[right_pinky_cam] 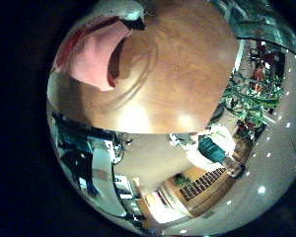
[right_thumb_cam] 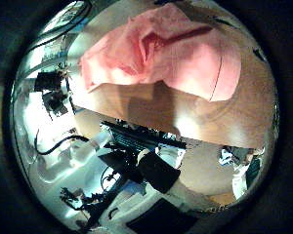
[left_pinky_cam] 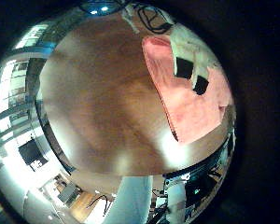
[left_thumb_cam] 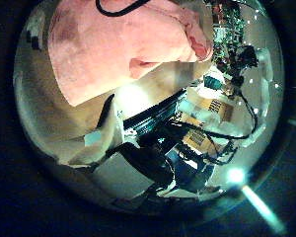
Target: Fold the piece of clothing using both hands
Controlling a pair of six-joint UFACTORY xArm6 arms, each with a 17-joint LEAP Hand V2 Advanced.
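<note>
**A:** Since no view here takes in both arms at once, what can you tell me?

**B:** The table (left_pinky_cam: pixel 103 103) is the biggest thing, and it is bare apart from a coiled black cable and the garment (right_thumb_cam: pixel 161 54). That lies flat on the wood, rumpled, with a raised crease through its middle. It looks close to both my palms.

**A:** And your hands?

**B:** Part of my left hand (left_pinky_cam: pixel 191 63) lies over the garment near one end. Call that end twelve o'clock; the rest runs away to six. I cannot tell whether my left fingers are straight or curled. For my right hand I cannot tell either.

**A:** How would you do the fold well?

**B:** I'd judge the fold barely begun. I'd take the twelve o'clock edge at nine and three, one hand each. Then I'd lift evenly, carry it to six, and smooth the crease.
</note>
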